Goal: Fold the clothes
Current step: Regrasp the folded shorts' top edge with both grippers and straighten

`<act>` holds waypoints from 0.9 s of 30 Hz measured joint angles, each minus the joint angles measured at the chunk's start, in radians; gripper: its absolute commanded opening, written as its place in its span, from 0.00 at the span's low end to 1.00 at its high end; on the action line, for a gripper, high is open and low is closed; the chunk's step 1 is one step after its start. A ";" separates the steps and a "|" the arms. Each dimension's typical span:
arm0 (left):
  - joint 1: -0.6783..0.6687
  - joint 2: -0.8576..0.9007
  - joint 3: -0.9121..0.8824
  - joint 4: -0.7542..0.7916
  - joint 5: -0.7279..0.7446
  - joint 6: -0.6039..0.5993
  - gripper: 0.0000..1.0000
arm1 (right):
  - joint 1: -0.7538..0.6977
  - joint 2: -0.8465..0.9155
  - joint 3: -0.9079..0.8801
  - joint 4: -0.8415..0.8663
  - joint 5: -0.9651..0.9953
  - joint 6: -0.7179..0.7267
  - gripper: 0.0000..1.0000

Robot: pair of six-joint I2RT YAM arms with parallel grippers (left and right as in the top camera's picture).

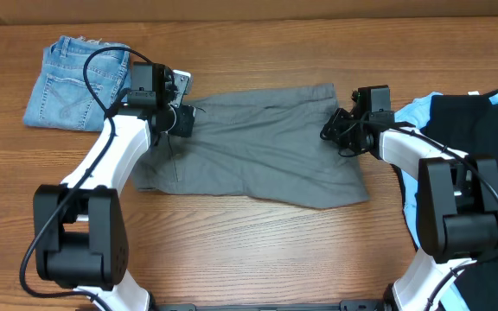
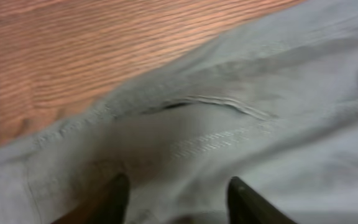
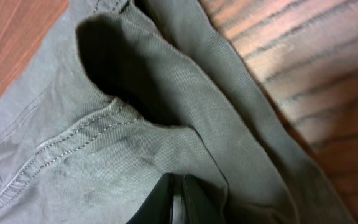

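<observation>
A: Locate the shorts (image 1: pixel 258 147).
B: Spread flat mid-tabletop (image 1: pixel 258 250), long axis running left to right, one end beneath each arm.
A: Report the left gripper (image 1: pixel 182 121).
B: Parted above the left end, beside the pocket slit (image 2: pixel 210 102), holding nothing.
A: Report the right gripper (image 1: pixel 334 130).
B: Closed, apparently pinching cloth at the right end.
A: Judge the next move.
B: Probably close the left, then carry one end across along that axis.
</observation>
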 measured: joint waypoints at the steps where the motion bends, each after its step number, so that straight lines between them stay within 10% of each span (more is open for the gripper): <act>1: 0.000 0.015 0.000 0.015 -0.016 0.005 0.36 | 0.000 -0.003 0.000 -0.015 0.003 -0.003 0.10; 12: 0.036 0.172 0.003 0.112 -0.125 -0.102 0.20 | -0.005 -0.030 0.012 -0.158 0.006 -0.011 0.17; 20: 0.096 0.174 0.013 0.084 -0.065 -0.150 0.40 | -0.058 -0.143 -0.013 -0.197 -0.067 -0.150 0.43; 27: 0.103 0.174 0.026 0.073 0.035 -0.164 0.57 | 0.062 -0.239 -0.012 -0.181 -0.129 -0.285 0.35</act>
